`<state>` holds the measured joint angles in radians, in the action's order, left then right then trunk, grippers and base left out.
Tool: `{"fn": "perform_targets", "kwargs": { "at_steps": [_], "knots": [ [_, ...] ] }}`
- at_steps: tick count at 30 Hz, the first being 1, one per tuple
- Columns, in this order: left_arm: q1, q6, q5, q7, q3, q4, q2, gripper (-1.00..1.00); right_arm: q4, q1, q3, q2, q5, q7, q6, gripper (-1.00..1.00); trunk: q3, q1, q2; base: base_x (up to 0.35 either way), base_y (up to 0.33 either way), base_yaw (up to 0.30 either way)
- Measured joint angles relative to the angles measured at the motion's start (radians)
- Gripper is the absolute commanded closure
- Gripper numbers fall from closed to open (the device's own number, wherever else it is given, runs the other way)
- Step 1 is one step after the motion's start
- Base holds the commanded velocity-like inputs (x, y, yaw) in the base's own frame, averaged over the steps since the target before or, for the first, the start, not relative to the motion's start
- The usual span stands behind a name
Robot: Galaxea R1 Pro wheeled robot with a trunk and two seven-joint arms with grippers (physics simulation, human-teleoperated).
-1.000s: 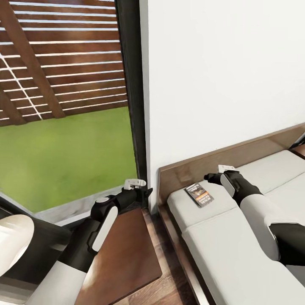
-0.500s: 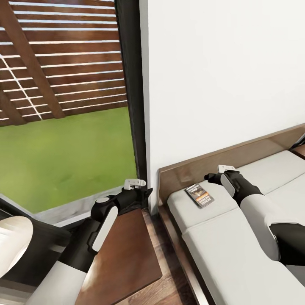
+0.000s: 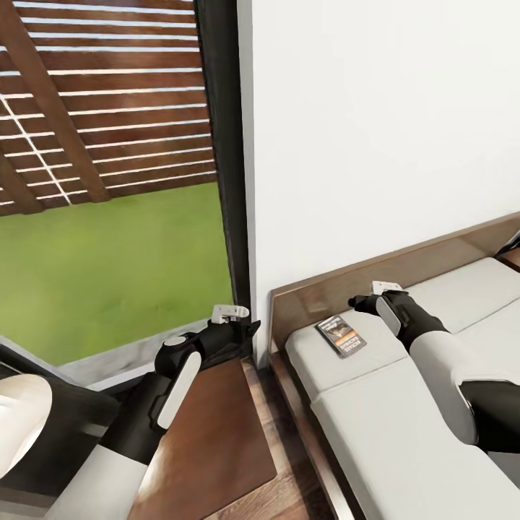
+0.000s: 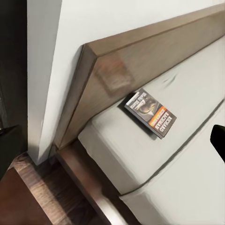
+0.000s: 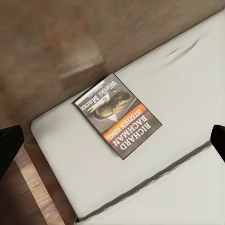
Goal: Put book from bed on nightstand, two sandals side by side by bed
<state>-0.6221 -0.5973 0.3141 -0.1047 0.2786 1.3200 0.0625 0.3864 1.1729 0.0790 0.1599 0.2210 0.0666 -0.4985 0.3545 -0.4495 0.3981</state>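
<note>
Left hand [image 3: 249,328] hangs over the nightstand [image 3: 217,433], lower left of frame; grip state cannot be told. Book [image 3: 341,335] lies flat on the bed [image 3: 404,433] at centre, by the headboard [image 3: 325,292]. Right hand [image 3: 357,303] hovers just right of the book, apart from it, fingers spread wide.

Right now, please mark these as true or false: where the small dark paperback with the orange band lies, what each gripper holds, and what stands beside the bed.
1. The small dark paperback with the orange band lies flat on the light-grey mattress. True.
2. The right gripper holds the book. False: it hovers beside it, apart.
3. The dark-brown wooden nightstand stands beside the bed frame. True.
4. The book rests on the nightstand. False: it is on the bed.
</note>
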Motion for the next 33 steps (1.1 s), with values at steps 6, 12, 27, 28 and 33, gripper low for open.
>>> {"fn": "perform_targets", "kwargs": {
  "at_steps": [6, 12, 27, 28, 33],
  "knots": [
    [0.0, 0.0, 0.0, -0.001, 0.0, 0.0, 0.0, -1.0, 0.0, 0.0, 0.0, 0.0, 0.0, 0.0, -0.001, -1.0, 0.009, 0.0, 0.0, 0.0, 0.0, 0.0],
    [0.0, 0.0, 0.0, -0.001, 0.0, 0.0, 0.0, -1.0, 0.0, 0.0, 0.0, 0.001, 0.0, 0.0, -0.001, -1.0, 0.019, 0.0, 0.0, 0.0, 0.0, 0.0],
    [0.0, 0.0, 0.0, -0.001, 0.0, 0.0, 0.0, -1.0, 0.038, 0.0, 0.001, 0.001, 0.0, -0.003, -0.014, -1.0, 0.043, 0.0, 0.0, 0.0, 0.0, 0.0],
    [0.0, 0.0, 0.0, -0.001, 0.0, 0.0, 0.0, -1.0, 0.038, 0.0, 0.001, 0.001, 0.001, -0.003, -0.014, -1.0, 0.044, 0.0, 0.0, 0.0, 0.0, 0.0],
    [0.0, 0.0, 0.0, -0.001, 0.0, 0.0, 0.0, -1.0, 0.04, 0.0, 0.0, 0.002, 0.001, 0.001, -0.017, -1.0, 0.052, 0.0, 0.0, 0.0, 0.0, 0.0]
  ]
}}
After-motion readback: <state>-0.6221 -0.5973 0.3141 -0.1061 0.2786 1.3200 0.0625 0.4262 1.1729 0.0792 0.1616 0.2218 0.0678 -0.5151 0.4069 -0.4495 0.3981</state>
